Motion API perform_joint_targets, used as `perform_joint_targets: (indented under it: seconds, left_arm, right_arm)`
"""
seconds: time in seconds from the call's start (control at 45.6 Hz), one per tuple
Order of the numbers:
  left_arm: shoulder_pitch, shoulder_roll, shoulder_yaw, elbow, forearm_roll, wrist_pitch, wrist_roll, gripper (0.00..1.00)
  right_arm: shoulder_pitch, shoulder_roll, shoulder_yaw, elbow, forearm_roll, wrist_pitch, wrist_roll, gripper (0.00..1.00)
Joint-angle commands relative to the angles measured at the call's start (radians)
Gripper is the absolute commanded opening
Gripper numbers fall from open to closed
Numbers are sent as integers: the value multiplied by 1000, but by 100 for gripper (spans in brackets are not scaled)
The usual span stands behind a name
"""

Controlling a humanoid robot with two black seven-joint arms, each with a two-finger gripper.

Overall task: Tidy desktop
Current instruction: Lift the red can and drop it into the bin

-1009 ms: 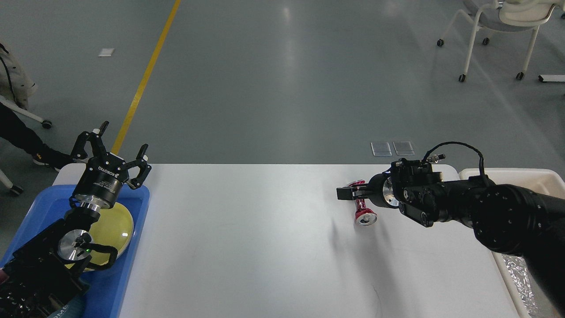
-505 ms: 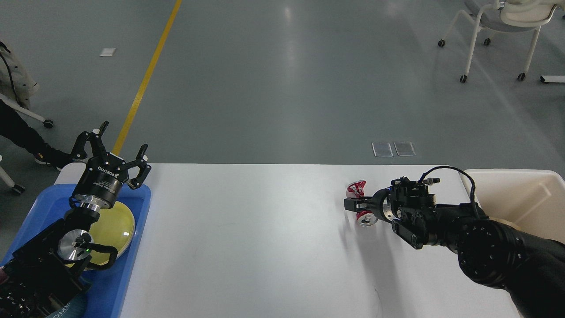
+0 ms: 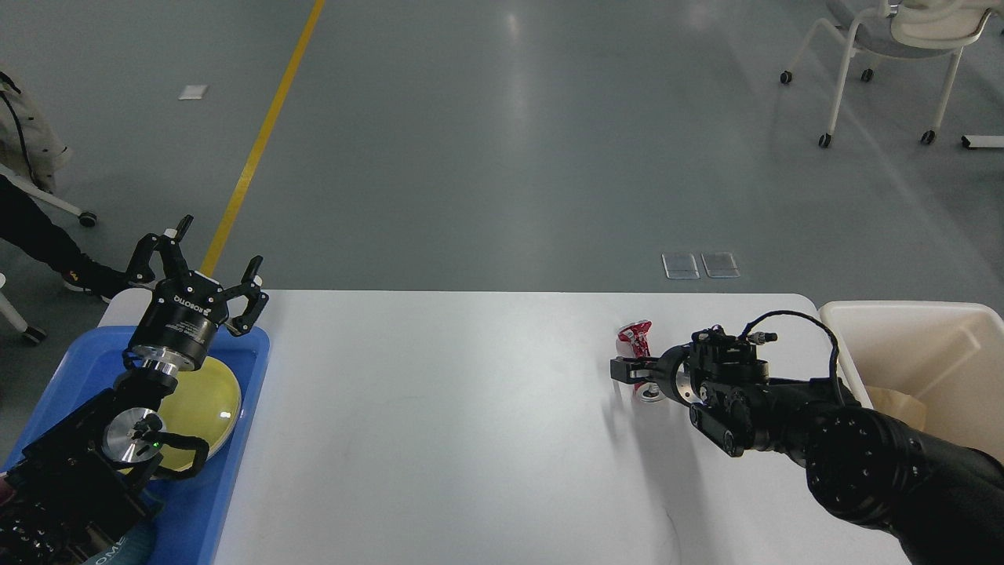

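Note:
The white-grey desktop (image 3: 439, 424) fills the lower middle of the head view. A crushed red can (image 3: 635, 336) lies on it at the right, toward the far edge. My right gripper (image 3: 629, 369) is low over the desktop at the can's middle, and its dark fingers hide part of the can. I cannot tell whether they grip it. My left gripper (image 3: 208, 255) is open and empty, raised above the far end of a blue tray (image 3: 235, 486) that holds a yellow plate (image 3: 205, 396).
A cream bin (image 3: 918, 345) stands past the desktop's right edge, with something tan inside. The blue tray sits at the left edge under my left arm. Beyond the desk, a wheeled chair (image 3: 886, 47) stands at the far right and a person's legs (image 3: 31, 235) are at the far left.
My right arm has dropped lower and drawn back slightly, bringing the gripper down onto the red can's middle. The bin is more exposed. The left arm has not moved.

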Motion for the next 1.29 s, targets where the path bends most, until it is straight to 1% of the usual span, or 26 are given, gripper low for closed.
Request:
perform_joint_targets:
  seconds: [0.0,0.11,0.132,0.197,0.241,0.307,0.395,0.417,0.439,0.57,0.592,0.614,0.899,0.987,1.206,1.272]
  left_arm:
    - [0,0,0,0,0,0,0,100]
    - [0,0,0,0,0,0,0,100]
    - [0,0,0,0,0,1,0,100]
    - [0,0,0,0,0,1,0,100]
    - [0,0,0,0,0,1,0,100]
    - [0,0,0,0,0,0,0,100]
    - [0,0,0,0,0,0,0,100]
    - [0,0,0,0,0,0,0,100]
    - [0,0,0,0,0,1,0,100]
    - [0,0,0,0,0,1,0,100]
    - [0,0,0,0,0,1,0,100]
    - [0,0,0,0,0,0,1,100]
    - [0,0,0,0,0,1,1,100]
    - [0,0,0,0,0,0,0,100]
    - [0,0,0,0,0,0,1,100]
    - [0,0,0,0,0,0,0,100]
  right_arm:
    - [-14,2,0,0,0,-5,-16,97]
    - [-19,2,0,0,0,-7,-16,87]
    - [-19,2,0,0,0,-7,-16,77]
    - [-19,2,0,0,-2,-7,-16,63]
    - [-19,2,0,0,-2,-7,-16,55]
    - [-20,2,0,0,-2,-7,-16,49]
    - [-23,2,0,0,-2,-7,-16,47]
    - [-23,2,0,2,-2,-7,-16,45]
    - [-23,2,0,2,-2,-7,-16,41]
    - [-23,0,0,3,-2,-5,-14,7]
    - [-23,0,0,5,-2,-5,-14,3]
    - [-23,0,0,5,-3,-5,-14,0]
    - [7,-21,-3,22,-31,2,-8,0]
    - [59,-38,-10,81,-31,2,-5,0]
    - [230,-194,-17,276,-29,6,-2,0]
    - [326,-280,-27,373,-29,13,-2,0]
